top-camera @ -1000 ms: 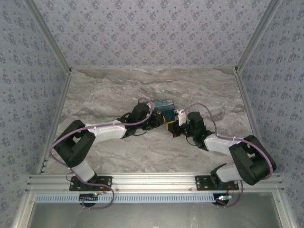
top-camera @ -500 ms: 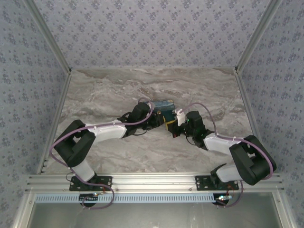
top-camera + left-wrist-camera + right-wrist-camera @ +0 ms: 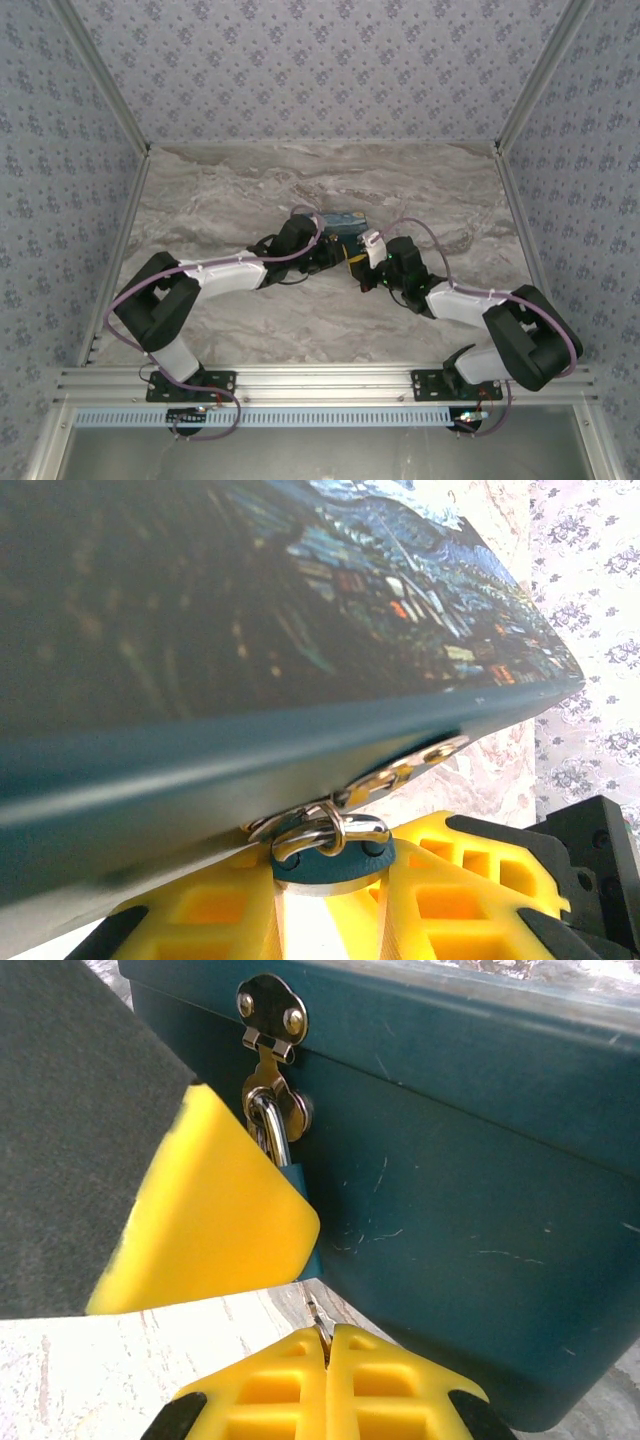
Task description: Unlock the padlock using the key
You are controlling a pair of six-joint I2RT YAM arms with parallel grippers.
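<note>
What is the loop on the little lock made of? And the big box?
The loop on the padlock looks like polished metal: silvery, with bright glints. The box looks painted, maybe wood or board: dull teal, faint scratches.

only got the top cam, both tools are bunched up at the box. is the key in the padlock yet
observer: no. In the right wrist view the key is a thin sliver sticking out of the shut right tool, and its tip stops just short of the padlock.
operator: ok, is anything steadying the padlock
observer: yes, the left tool clamps its blue body, with the shackle threaded through the hasp on the box.
</note>
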